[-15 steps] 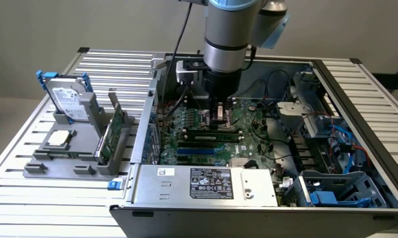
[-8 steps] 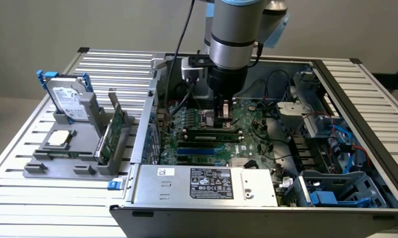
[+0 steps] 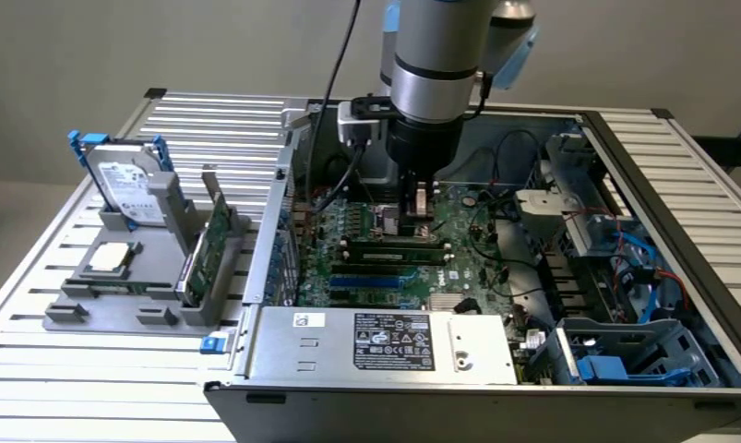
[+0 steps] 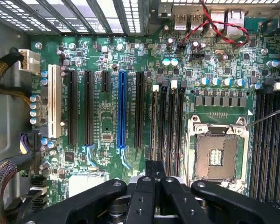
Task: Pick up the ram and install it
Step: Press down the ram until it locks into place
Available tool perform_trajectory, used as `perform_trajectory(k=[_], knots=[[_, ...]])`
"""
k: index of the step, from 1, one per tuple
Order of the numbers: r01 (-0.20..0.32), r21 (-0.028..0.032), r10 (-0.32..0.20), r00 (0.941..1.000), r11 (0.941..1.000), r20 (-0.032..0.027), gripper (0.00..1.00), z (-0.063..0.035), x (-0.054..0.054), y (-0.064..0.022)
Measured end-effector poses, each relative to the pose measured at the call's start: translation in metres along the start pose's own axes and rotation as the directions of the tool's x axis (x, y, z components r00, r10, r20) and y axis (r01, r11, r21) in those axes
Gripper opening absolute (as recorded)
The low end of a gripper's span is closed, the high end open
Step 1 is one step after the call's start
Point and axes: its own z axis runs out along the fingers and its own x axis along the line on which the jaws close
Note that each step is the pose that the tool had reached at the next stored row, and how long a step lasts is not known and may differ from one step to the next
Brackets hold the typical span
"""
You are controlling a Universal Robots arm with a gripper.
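Note:
My gripper point(image 3: 421, 218) hangs straight down inside the open computer case, low over the motherboard point(image 3: 462, 221). Its black fingers point(image 4: 153, 173) are shut together. The ram point(image 4: 155, 125) appears edge-on as a thin brownish strip standing in the memory slot nearest the black expansion slots. One end of it lies just under my fingertips. In the exterior view the ram point(image 3: 395, 242) is a long dark-green stick lying across the board just in front of the gripper. I cannot tell whether the fingertips touch it.
The empty CPU socket point(image 4: 218, 151) lies beside the memory slots, with more slots point(image 4: 270, 144) past it. A blue expansion slot point(image 4: 122, 109) and cables point(image 4: 4, 77) flank the board. Outside the case, a grey fixture point(image 3: 149, 277) holds a hard drive point(image 3: 130, 189) and a green card point(image 3: 210, 245).

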Motion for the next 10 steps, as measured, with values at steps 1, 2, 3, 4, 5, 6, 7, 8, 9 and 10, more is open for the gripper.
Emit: perform_trajectory(k=[1, 2, 3, 4, 5, 6, 7, 8, 9, 10], knots=[[0.0, -0.0012, 0.0, 1.0, 1.0, 0.0, 0.11, 0.0, 0.0, 0.0], [0.0, -0.0023, 0.0, 1.0, 1.0, 0.0001, 0.11, 0.0, 0.0, 0.0], [0.0, -0.0035, 0.0, 1.0, 1.0, 0.0002, 0.11, 0.0001, 0.0, 0.0], [0.0, -0.0046, 0.0, 1.0, 1.0, 0.0003, 0.11, 0.0001, 0.0, 0.0], [0.0, -0.0059, 0.0, 1.0, 1.0, 0.0002, 0.11, 0.0001, 0.0, 0.0], [0.0, -0.007, 0.0, 1.0, 1.0, 0.0003, 0.11, 0.0001, 0.0, 0.0], [0.0, -0.0082, 0.0, 1.0, 1.0, 0.0003, 0.11, 0.0001, 0.0, 0.0], [0.0, -0.0094, 0.0, 1.0, 1.0, 0.0003, 0.11, 0.0001, 0.0, 0.0], [0.0, -0.0105, 0.0, 1.0, 0.9999, 0.0004, 0.11, 0.0001, 0.0, 0.0], [0.0, -0.0117, 0.0, 1.0, 0.9999, 0.0005, 0.11, 0.0001, 0.0, 0.0]])
